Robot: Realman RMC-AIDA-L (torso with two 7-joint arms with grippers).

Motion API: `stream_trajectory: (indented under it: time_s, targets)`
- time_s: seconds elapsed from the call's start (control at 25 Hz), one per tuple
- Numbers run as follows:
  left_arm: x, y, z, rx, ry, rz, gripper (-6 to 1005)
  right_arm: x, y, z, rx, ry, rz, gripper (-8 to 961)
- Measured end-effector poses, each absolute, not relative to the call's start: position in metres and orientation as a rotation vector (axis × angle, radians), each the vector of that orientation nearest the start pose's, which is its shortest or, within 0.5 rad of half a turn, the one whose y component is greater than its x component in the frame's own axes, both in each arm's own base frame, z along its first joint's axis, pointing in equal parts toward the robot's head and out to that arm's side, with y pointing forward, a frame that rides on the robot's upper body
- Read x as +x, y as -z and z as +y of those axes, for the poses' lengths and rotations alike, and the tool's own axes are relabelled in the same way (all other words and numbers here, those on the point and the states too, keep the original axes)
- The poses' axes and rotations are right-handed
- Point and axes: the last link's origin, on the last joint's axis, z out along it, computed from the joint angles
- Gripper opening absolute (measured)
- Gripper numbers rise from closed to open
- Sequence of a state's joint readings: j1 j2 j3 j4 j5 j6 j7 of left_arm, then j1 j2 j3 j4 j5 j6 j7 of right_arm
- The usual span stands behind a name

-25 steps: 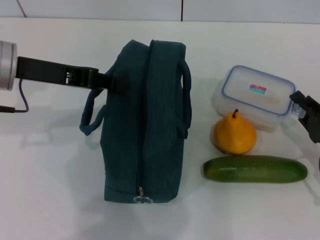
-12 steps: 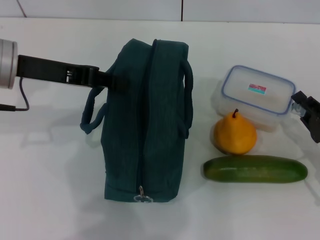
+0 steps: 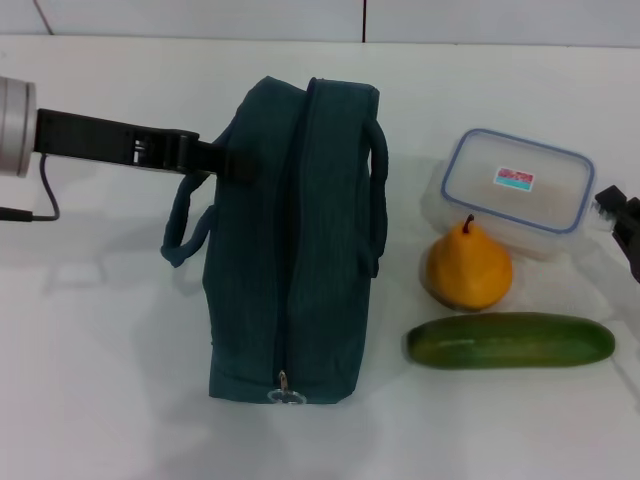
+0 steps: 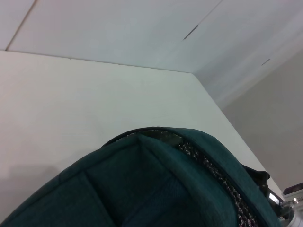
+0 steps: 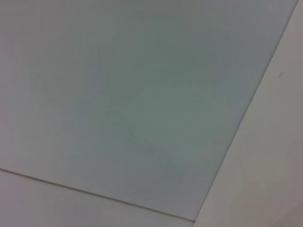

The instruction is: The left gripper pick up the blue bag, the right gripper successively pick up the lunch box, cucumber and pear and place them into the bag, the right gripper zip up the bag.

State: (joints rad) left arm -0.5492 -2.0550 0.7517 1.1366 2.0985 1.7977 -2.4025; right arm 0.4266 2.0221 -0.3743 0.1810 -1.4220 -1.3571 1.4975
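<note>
Head view: left gripper [image 3: 225,162] clamped on blue bag [image 3: 290,250] at upper side panel; bag upright on worktop [image 3: 100,350], zipper appears open. Right gripper [image 3: 622,222] just beside lunch box [image 3: 510,192]; pear [image 3: 468,268] and cucumber [image 3: 508,340] nearer robot. Its finger state: closing.

Left wrist view: bag fabric fills foreground.

Right wrist view: nothing relevant.

Advice: hold bag steady; keep zipper open for loading.

Robot test room or lab, plain and bare.

White bench [image 3: 110,380] with props set out apart: blue bag [image 3: 290,250], clear lunch box [image 3: 515,190], pear [image 3: 468,268], cucumber [image 3: 510,340]. Pale panelled wall [image 3: 200,18] behind it, dark seams between panels. Right wrist view shows only blank white wall and ceiling panels. Black robot arm with loose cable over the bench.
</note>
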Motion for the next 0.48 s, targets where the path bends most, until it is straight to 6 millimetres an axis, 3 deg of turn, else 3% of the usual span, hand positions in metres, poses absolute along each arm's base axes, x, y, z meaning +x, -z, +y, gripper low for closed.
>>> stream_trajectory:
  time_s: [0.48]
  targets:
    - [-0.2123, -0.0677, 0.3360, -2.635, 0.524, -1.465, 42, 0.3274, 0.0361, 0.2797, -1.456, -1.537, 1.782, 103]
